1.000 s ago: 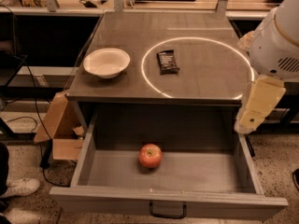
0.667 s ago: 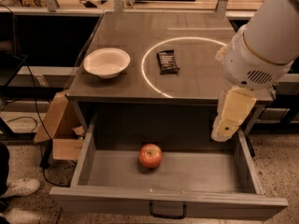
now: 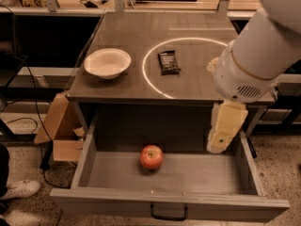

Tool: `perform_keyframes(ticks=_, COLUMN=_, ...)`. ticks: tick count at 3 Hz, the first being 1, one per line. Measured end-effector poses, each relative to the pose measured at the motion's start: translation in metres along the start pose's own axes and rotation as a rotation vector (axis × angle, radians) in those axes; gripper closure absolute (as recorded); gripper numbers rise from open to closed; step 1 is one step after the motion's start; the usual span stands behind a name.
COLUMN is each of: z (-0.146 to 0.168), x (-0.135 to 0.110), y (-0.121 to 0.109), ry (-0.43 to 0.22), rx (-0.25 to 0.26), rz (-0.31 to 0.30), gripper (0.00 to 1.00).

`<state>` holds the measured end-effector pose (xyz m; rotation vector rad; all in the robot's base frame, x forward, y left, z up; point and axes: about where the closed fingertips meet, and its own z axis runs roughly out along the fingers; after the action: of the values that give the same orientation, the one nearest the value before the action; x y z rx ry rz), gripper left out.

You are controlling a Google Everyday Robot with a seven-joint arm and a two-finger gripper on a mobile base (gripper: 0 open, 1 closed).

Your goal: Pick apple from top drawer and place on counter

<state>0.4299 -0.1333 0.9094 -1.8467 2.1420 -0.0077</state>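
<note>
The white arm (image 3: pixel 263 55) came in from the right and covered the right edge of the bench (image 3: pixel 141 36). The bench was grey-brown, and a thin white circle (image 3: pixel 146 74) was drawn on its right half.

The drawer (image 3: pixel 117 204) stood pulled out from under the front edge of the bench, with its grey floor in plain view. A cardboard box (image 3: pixel 61 126) leaned on the ground below the front left corner.

A white bowl (image 3: pixel 107 63) sat upright near the front left corner, outside the circle and just left of its line.

The gripper (image 3: pixel 220 140), a pale cream piece at the end of the arm, hung pointing down just below the front edge, close to the front right corner and over the right end of the drawer. It held nothing that showed, and whether it was released or clenched I could not tell.

A dark bar (image 3: pixel 168 62) lay flat inside the circle, in its left part and clear of the line.

The apple (image 3: pixel 151 157), red with a yellowish patch, rested on the drawer floor near the back, roughly under the middle of the front edge. It was well apart from the gripper, which was off to its right.

A small black handle (image 3: pixel 168 215) sat at the middle of the drawer front. A white shoe (image 3: pixel 19 189) showed on the ground to the far left.
</note>
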Motion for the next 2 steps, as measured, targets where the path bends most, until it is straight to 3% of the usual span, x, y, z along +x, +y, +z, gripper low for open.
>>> perform_keyframes(ticks=1, z=0.0678, x=-0.0063, y=0.018, ry=0.044, rx=-0.07, rz=-0.072, gripper=0.0)
perform_keyframes(ticks=2, z=0.071, x=-0.0066, y=0.0182, ry=0.042, rx=-0.069, rz=-0.071, gripper=0.0)
